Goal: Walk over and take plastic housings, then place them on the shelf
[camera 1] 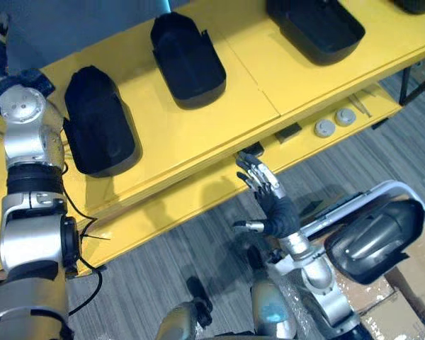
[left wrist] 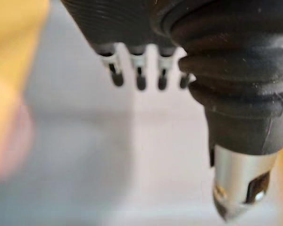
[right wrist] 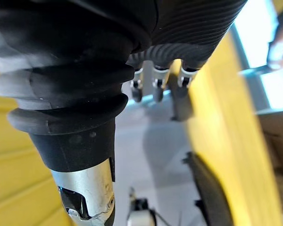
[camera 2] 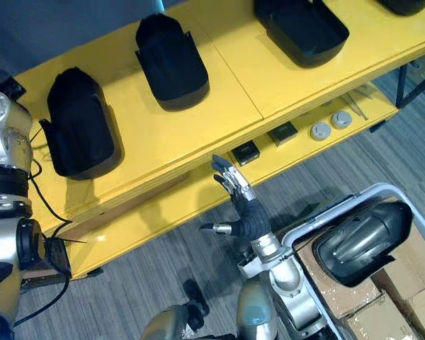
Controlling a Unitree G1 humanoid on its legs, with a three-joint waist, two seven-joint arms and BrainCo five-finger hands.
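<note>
The top board of the yellow shelf (camera 1: 255,78) is already carrying a row of black plastic housings: the leftmost housing (camera 1: 99,120), a second housing (camera 1: 188,60), a third housing (camera 1: 315,28) lying hollow side up, and the edge of a fourth housing (camera 1: 418,6) at the robot's far right. Another one, the grey housing (camera 2: 361,241), is sitting in the white-framed cart (camera 2: 393,187) by the robot's right side, above some cardboard boxes (camera 2: 411,304). The right hand (camera 1: 278,211) is hanging between the cart and the shelf's lower board, fingers spread straight and thumb out, carrying nothing. The left hand (left wrist: 139,75) is showing straight fingers and a straight thumb before a blurred pale surface, likewise empty. So the work is looking partly done (several pieces shelved); at least the cart's housing is waiting to be lifted out and carried over to a free stretch of the board.
</note>
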